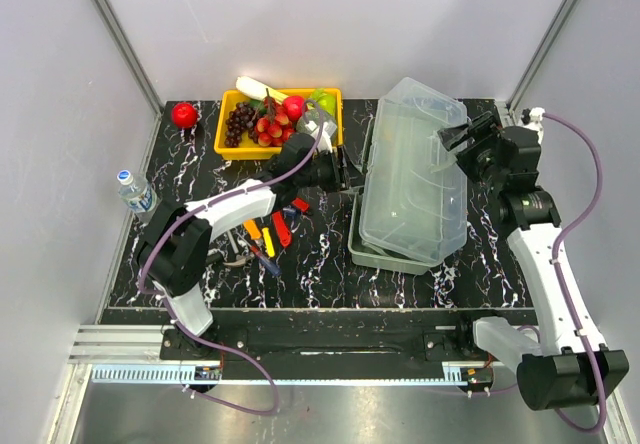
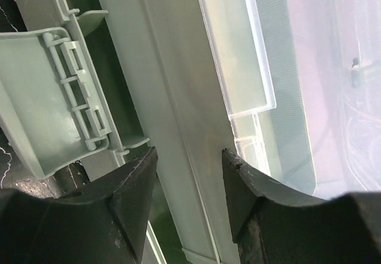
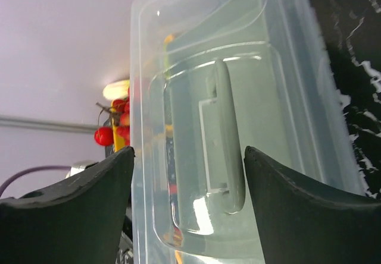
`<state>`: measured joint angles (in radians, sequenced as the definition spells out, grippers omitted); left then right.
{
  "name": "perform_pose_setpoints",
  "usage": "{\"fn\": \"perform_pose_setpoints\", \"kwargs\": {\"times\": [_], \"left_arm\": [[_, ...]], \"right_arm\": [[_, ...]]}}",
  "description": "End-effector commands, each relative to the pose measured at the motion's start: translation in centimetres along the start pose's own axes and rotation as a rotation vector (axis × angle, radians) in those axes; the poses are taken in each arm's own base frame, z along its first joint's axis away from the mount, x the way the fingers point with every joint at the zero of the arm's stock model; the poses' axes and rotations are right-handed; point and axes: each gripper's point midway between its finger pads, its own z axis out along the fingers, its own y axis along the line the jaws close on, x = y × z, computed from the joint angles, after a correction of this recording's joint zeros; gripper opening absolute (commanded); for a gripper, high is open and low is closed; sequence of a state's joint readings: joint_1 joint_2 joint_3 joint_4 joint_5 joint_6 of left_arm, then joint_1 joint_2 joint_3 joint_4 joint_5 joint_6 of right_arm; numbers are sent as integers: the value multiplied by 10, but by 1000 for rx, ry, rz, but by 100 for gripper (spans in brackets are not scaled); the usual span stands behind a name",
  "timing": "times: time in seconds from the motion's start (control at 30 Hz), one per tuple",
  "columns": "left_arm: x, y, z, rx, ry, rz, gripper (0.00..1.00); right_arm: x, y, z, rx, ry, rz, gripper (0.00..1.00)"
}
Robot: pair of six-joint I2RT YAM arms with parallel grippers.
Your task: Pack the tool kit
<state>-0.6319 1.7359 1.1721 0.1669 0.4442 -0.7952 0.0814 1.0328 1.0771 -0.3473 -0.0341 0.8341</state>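
Note:
The toolbox (image 1: 385, 254) stands right of centre, its clear lid (image 1: 415, 174) lying tilted over the grey-green base. My left gripper (image 1: 348, 171) is at the box's left side. In the left wrist view its fingers stand apart around a grey-green wall strip (image 2: 166, 97), with a gap on the left side; a latch (image 2: 53, 97) and the lid's edge (image 2: 238, 56) show beside it. My right gripper (image 1: 452, 136) is at the lid's far right edge, open (image 3: 189, 157). The lid (image 3: 280, 97) and its handle (image 3: 223, 133) lie just beyond its fingertips. Several red-, yellow- and orange-handled tools (image 1: 268, 234) lie on the table.
A yellow tray (image 1: 225, 147) of fruit sits at the back, just left of the toolbox, with a red fruit (image 1: 184, 114) beside it. A water bottle (image 1: 133, 192) stands at the left table edge. Walls enclose the table on three sides.

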Motion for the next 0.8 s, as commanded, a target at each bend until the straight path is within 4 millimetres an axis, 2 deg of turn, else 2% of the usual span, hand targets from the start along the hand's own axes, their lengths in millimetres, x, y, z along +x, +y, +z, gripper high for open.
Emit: {"fn": "perform_pose_setpoints", "kwargs": {"times": [0.0, 0.1, 0.2, 0.27, 0.33, 0.5, 0.6, 0.77], "left_arm": [[-25, -66, -14, 177, -79, 127, 53], [-31, -72, -20, 155, -109, 154, 54], [-42, -79, -27, 125, -151, 194, 54], [-46, -86, -28, 131, -154, 215, 55], [-45, -93, -26, 146, -142, 222, 55], [-41, -107, -17, 175, -115, 242, 56], [-34, -114, -7, 188, -80, 254, 56], [-23, -119, 14, 207, -23, 286, 60]], "right_arm": [[-36, -9, -10, 133, -121, -63, 82], [-47, -16, -18, 204, -147, -131, 84], [-76, -10, -28, 243, -225, -256, 85], [-92, 8, -30, 211, -245, -348, 86], [-96, 25, -28, 154, -215, -429, 86], [-82, 59, -26, -10, -115, -522, 86], [-65, 72, -26, -103, -28, -547, 86], [-52, 70, -28, -141, 17, -565, 90]]}}
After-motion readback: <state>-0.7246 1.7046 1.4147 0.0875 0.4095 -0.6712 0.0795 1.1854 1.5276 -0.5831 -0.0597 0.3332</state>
